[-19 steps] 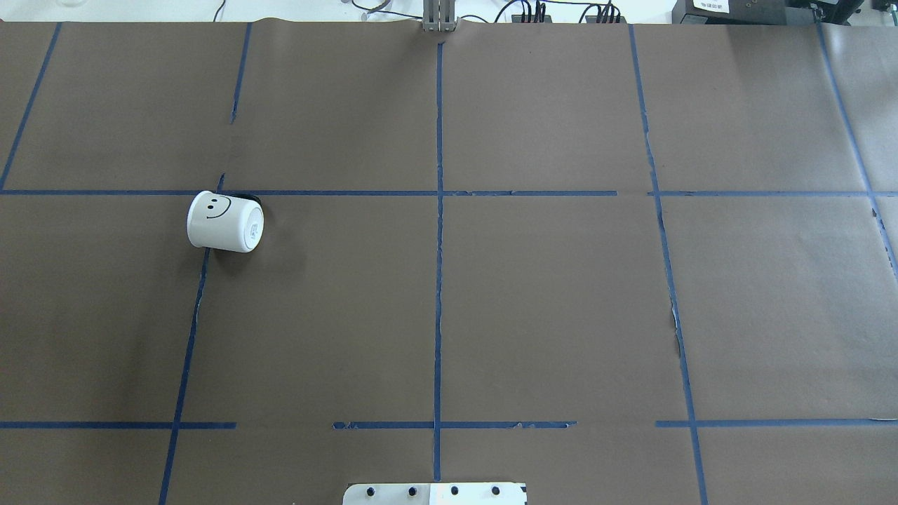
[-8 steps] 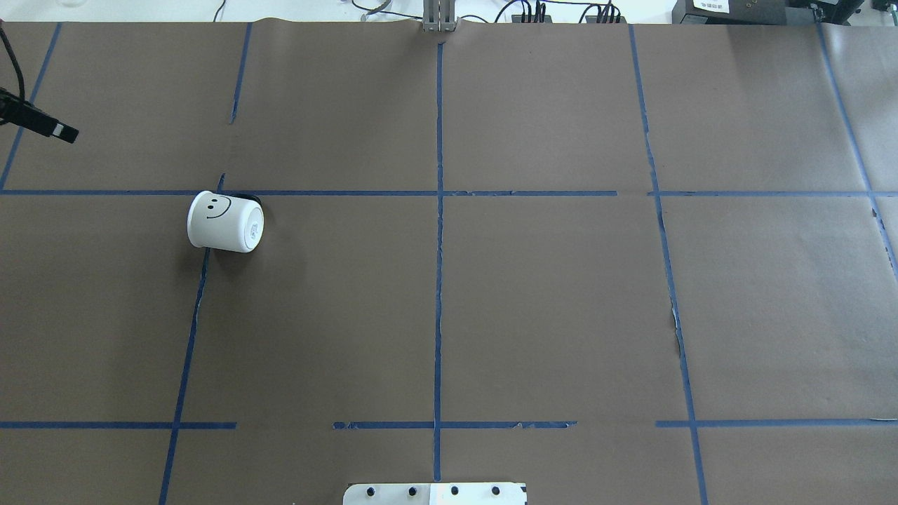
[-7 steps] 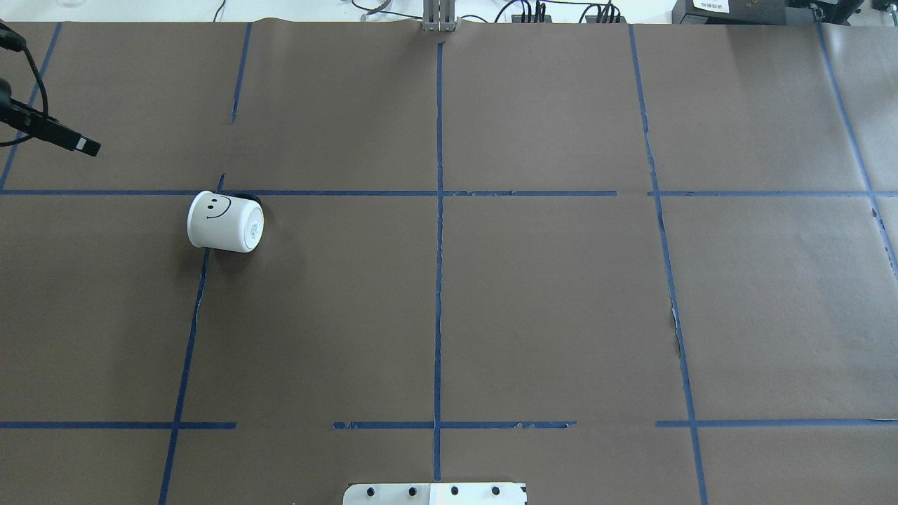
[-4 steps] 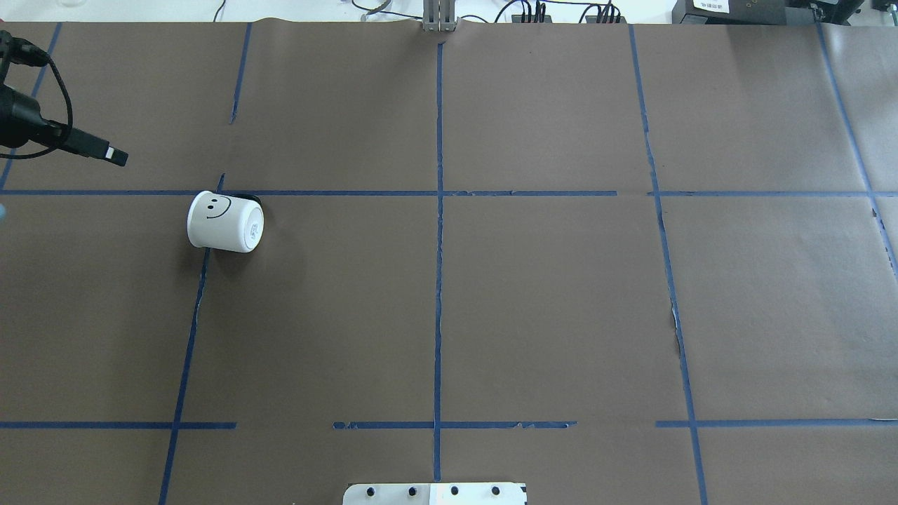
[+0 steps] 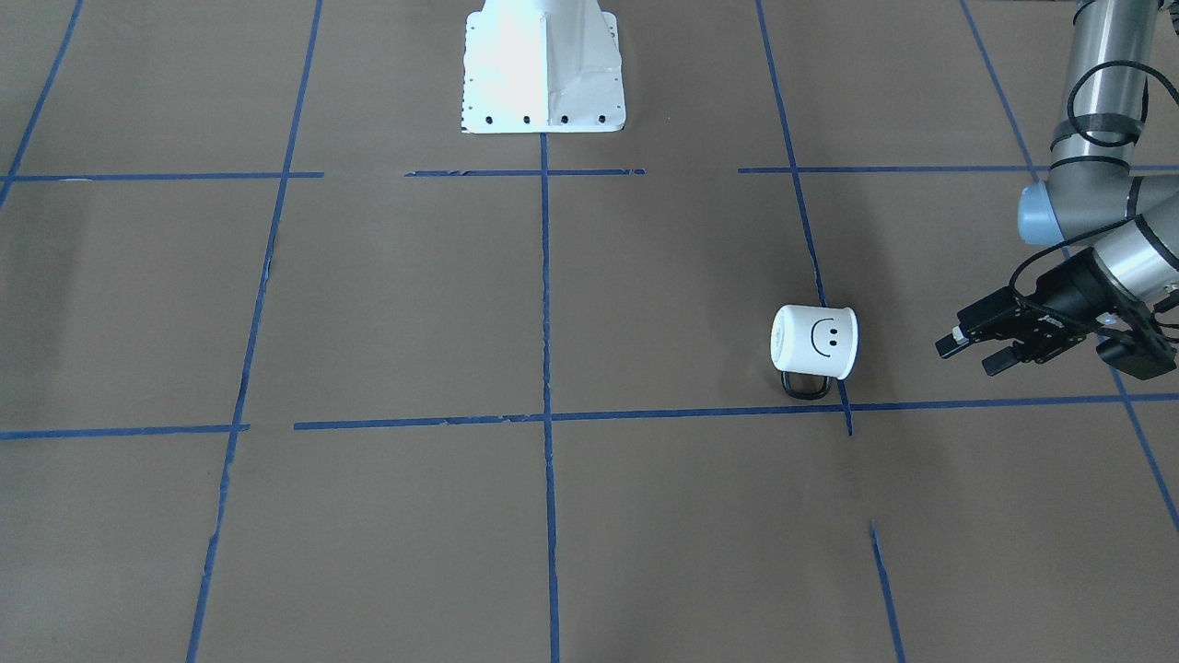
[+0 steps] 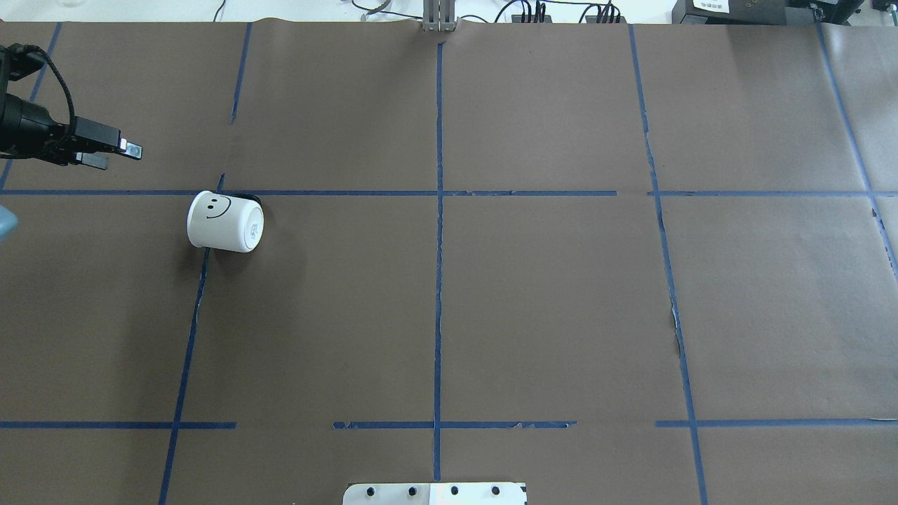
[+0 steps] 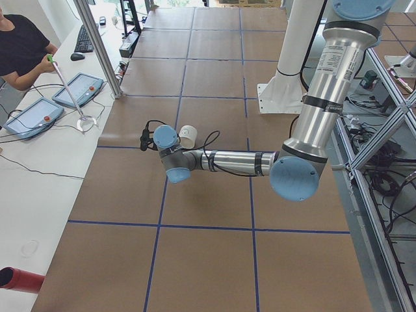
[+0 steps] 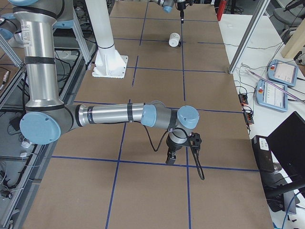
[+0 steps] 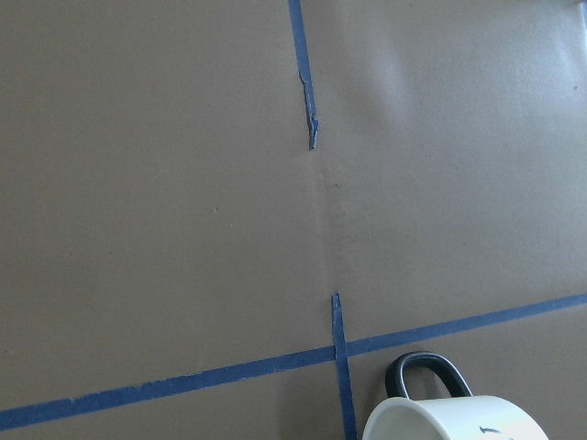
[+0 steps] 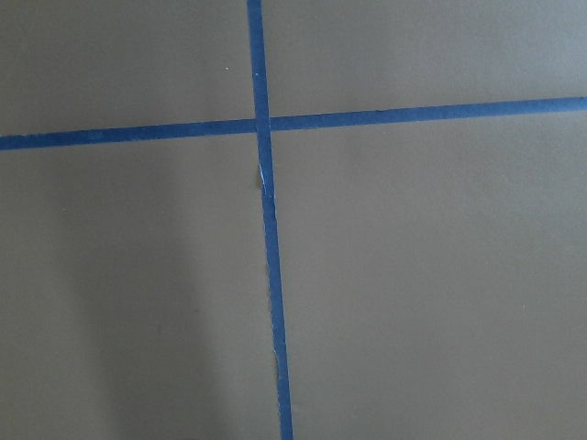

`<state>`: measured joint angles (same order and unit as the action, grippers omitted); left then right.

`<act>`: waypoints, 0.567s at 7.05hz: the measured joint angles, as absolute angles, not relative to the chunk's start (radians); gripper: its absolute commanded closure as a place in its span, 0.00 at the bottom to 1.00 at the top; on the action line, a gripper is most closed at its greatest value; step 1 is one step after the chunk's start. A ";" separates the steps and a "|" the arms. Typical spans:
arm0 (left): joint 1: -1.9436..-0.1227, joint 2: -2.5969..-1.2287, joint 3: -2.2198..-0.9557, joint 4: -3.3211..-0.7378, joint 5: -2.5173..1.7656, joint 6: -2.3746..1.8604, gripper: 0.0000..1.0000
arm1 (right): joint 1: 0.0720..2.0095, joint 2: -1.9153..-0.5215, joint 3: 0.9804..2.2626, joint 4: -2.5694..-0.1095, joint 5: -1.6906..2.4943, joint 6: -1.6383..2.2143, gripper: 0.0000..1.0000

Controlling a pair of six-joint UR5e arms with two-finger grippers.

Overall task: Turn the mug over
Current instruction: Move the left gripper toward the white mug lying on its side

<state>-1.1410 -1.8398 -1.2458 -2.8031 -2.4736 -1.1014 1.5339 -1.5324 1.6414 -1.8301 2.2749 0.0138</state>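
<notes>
Since before: left gripper (image 6: 123, 156) came closer to mug (image 6: 224, 223) | overhead: mug lies on its side, left of middle; gripper near, not touching | front: fingers (image 5: 953, 343) apart, empty, likely ready to grab | right side: right gripper (image 8: 171, 157) close, can't tell its fingers

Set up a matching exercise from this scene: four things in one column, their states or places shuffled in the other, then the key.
Things:
1. mug
2. mug's handle
3. left end effector
4. robot's base

States or places:
A. open, holding nothing, apart from the mug
B. white, with bolt holes along its edge
C. lying on its side on the table, smiley face showing
D. black loop, on the side away from the robot

Pairs: 1-C, 2-D, 3-A, 4-B.
</notes>
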 measured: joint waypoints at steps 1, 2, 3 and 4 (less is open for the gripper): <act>-1.134 -1.840 -1.229 -2.869 -2.471 -1.144 0.00 | 1.534 -1.532 1.641 -1.830 2.275 0.014 0.00; -1.124 -1.841 -1.208 -2.949 -2.463 -1.199 0.00 | 1.534 -1.532 1.641 -1.830 2.275 0.014 0.00; -1.105 -1.841 -1.187 -3.032 -2.441 -1.258 0.00 | 1.534 -1.532 1.641 -1.830 2.275 0.014 0.00; -1.072 -1.841 -1.173 -3.112 -2.397 -1.328 0.00 | 1.534 -1.532 1.641 -1.830 2.275 0.013 0.00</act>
